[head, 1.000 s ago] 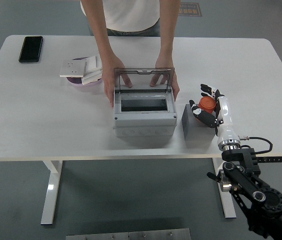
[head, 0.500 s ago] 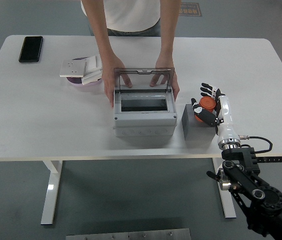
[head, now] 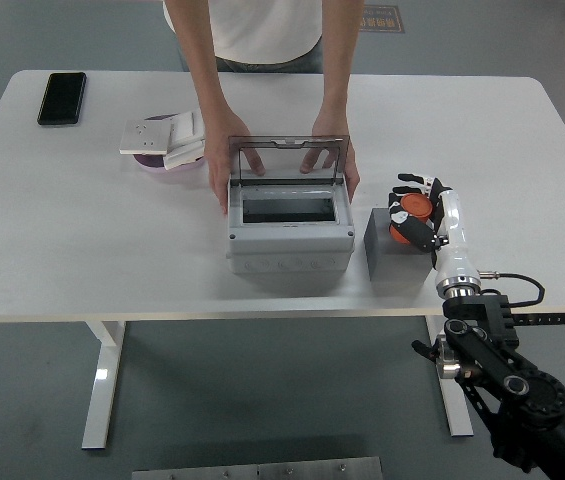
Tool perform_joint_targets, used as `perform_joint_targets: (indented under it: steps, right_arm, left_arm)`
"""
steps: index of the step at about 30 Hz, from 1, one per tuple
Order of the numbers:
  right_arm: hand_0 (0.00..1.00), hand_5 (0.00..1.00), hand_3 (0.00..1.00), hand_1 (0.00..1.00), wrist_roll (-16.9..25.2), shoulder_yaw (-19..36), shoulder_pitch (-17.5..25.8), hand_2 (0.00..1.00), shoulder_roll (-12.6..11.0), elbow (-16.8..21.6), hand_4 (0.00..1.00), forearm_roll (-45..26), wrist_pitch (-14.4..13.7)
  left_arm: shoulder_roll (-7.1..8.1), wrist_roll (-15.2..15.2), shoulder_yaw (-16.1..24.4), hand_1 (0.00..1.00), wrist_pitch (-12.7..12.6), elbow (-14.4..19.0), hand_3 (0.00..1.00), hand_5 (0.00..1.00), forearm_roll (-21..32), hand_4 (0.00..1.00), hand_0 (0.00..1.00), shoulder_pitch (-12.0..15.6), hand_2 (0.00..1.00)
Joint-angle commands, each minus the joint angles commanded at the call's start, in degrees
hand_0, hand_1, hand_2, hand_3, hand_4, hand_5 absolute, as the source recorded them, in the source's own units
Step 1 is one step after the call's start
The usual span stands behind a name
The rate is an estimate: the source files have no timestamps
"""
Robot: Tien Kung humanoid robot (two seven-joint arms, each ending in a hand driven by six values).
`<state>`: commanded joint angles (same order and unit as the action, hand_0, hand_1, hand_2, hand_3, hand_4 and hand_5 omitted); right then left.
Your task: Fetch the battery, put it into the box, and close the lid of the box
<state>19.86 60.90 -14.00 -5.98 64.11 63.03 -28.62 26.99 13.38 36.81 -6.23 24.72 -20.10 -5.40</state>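
Battery [head: 380,243] is the orange round object by the dark grey rectangular block, just right of the box [head: 289,235] and near the counter's front edge, not yet lifted. Judging by its look it is rigid, dense and probably heavy for its bulk; the side looks smooth and curved, so likely slippery under hard fingertips. No handle or lip shows. Best hold is probably a wrap around the curved side, thumb on one side and the rest opposite, gripping low enough that it doesn't pivot. The right hand [head: 417,215] sits just right of the block, fingers [head: 408,182] curled around the battery; it appears to be gripping that, not the block, though whether the thumb touches the block is hard to tell. That object is the one to fetch. The box is grey with its opening clear and its transparent lid [head: 288,158] propped upright at the back. A person at the far side has both hands [head: 232,165] on the box's back corners, steadying it. Far left: black phone [head: 62,97] and a stack of white items on a purple dish [head: 165,142], well apart from the work. Left arm not seen.
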Motion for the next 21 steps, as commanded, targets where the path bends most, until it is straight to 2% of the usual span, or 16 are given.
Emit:
perform_joint_targets:
  steps: [14,15,20,21]
  right_arm:
    - [0.575,0.002,0.453,0.420,0.17,-1.24,-0.54,0.452,0.56,-1.01,0.548,-0.12,-0.20]
    - [0.568,0.002,0.507,0.490,0.21,-1.21,-0.53,0.527,0.57,-1.04,0.581,-0.18,-0.20]
    - [0.568,0.002,0.507,0.490,0.38,-1.16,-0.54,0.527,0.64,-1.05,0.581,-0.16,-0.44]
    - [0.562,0.002,0.534,0.504,0.36,-1.18,-0.56,0.576,0.63,-1.03,0.570,-0.10,-0.48]
  left_arm:
    - [0.10,0.15,0.27,0.745,-0.01,0.00,0.507,0.002,-0.44,0.404,0.634,-0.17,0.578]
    - [0.11,0.13,0.28,0.744,-0.02,0.00,0.508,0.002,-0.46,0.404,0.634,-0.18,0.579]
    - [0.21,0.16,0.37,0.744,-0.04,-0.01,0.508,0.002,-0.62,0.404,0.634,-0.22,0.579]
    - [0.23,0.18,0.40,0.746,-0.05,0.00,0.508,0.002,-0.65,0.402,0.634,-0.21,0.579]
